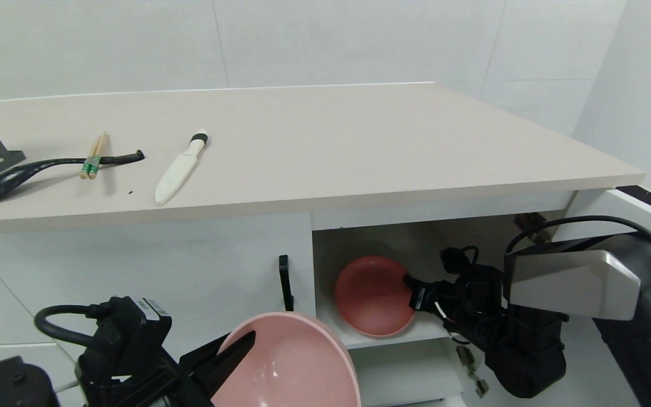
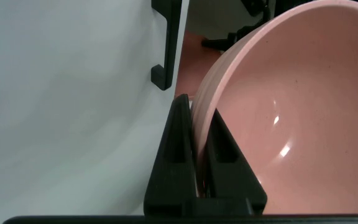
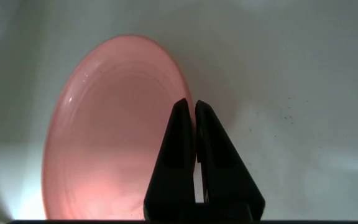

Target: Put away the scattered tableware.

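While the red plate sits tilted on the cabinet shelf, the right gripper is clamped on its rim — stowing appears to be in hand. Left of the shelf, the left gripper clenches the pink bowl by its rim. Next, by judgement: release the plate, withdraw, shelve the bowl — without knocking the plate.

The right gripper is pinching the rim of the red plate, with its dark jaws lying almost together over that edge. A white cabinet surface is showing behind and beside the plate.
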Robot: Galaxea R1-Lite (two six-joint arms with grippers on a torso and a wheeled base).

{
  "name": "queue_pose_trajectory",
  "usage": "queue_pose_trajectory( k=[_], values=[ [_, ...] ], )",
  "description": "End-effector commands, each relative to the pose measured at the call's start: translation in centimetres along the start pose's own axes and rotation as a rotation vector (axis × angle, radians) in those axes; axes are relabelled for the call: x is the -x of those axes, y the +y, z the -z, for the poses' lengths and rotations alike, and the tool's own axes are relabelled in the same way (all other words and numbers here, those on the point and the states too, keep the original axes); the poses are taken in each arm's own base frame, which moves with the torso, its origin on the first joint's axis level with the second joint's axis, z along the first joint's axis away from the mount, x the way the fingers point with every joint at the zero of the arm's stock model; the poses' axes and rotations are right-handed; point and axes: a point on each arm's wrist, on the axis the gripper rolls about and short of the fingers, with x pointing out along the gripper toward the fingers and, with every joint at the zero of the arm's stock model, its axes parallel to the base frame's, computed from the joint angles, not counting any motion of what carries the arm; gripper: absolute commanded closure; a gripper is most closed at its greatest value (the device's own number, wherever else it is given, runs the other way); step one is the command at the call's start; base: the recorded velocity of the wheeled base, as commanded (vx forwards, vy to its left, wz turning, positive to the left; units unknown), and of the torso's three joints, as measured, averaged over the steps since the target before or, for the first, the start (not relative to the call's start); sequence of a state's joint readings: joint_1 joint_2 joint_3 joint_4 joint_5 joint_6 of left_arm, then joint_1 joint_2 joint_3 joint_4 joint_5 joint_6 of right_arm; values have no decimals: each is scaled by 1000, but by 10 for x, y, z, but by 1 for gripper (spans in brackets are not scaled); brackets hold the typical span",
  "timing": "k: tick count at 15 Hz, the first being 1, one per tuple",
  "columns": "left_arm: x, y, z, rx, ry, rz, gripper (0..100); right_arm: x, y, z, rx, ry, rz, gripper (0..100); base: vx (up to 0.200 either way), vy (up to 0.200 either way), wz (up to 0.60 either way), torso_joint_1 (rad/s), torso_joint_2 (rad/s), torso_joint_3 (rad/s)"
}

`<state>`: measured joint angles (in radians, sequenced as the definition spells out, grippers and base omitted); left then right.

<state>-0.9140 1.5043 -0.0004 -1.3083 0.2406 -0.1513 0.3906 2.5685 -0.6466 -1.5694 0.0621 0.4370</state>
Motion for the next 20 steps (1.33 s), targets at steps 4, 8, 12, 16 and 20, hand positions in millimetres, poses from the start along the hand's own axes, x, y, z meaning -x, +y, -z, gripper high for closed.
queue_pose_trajectory(
  k=[4, 8, 12, 16, 20],
  values=[
    [0, 0, 0, 1, -3, 2, 100, -12, 0, 3, -32, -15, -17, 100, 0, 0, 0, 0, 0, 0],
    [0, 0, 0, 1, -3, 2, 100, -28, -3, 7, -17, -43, -27, 100, 0, 0, 0, 0, 0, 0],
    [0, 0, -1, 2, -8, 3, 100, -29, -12, 12, 73, -29, -3, 0, 0, 0, 0, 0, 0, 0],
    [1, -4, -2, 2, -20, 26, 100, -1, 3, -16, 245, -55, -14, 0, 0, 0, 0, 0, 0, 0],
    [3, -18, -1, -14, -26, 111, 100, 84, 55, -43, 291, -42, -110, 0, 0, 0, 0, 0, 0, 0]
  ],
)
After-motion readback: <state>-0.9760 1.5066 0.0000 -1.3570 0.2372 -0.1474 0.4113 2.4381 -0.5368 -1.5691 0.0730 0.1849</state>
